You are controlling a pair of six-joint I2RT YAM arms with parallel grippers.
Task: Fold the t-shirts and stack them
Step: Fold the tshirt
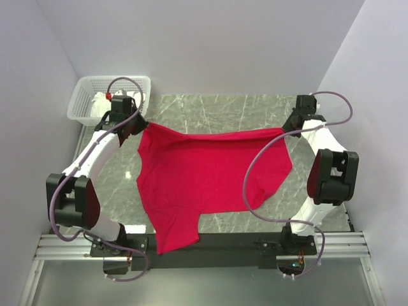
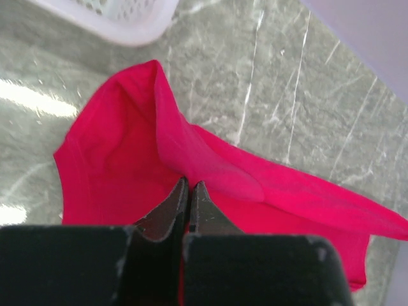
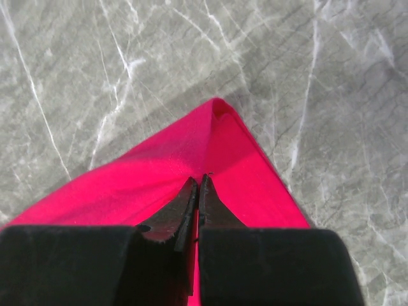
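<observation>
Top view first: the red t-shirt [image 1: 204,178] is spread across the middle of the grey marble table [image 1: 217,105]. Its far edge is pulled into a nearly straight line between the two arms. The left gripper [image 1: 139,125] has the far-left corner and the right gripper [image 1: 285,131] has the far-right one. The rest of the shirt drapes toward the near side, and its lowest bit lies over the dark rail by the left arm's base. A white lattice basket [image 1: 83,102] sits in the far-left corner, just behind the left gripper (there's something white in it, can't tell what). The right arm's cable [image 1: 255,166] loops over the right part of the shirt.

Left wrist: the left gripper [image 2: 190,186] has its fingers pressed tight together with red fabric pinched between them. The shirt [image 2: 121,159] bunches into a ridge just beyond the tips, and the basket's rim [image 2: 137,25] is close by at the top.

Right wrist: same deal. The right gripper [image 3: 199,182] is clamped closed on the shirt [image 3: 191,153], whose corner comes to a point on the marble [image 3: 127,64] just past the fingertips.
</observation>
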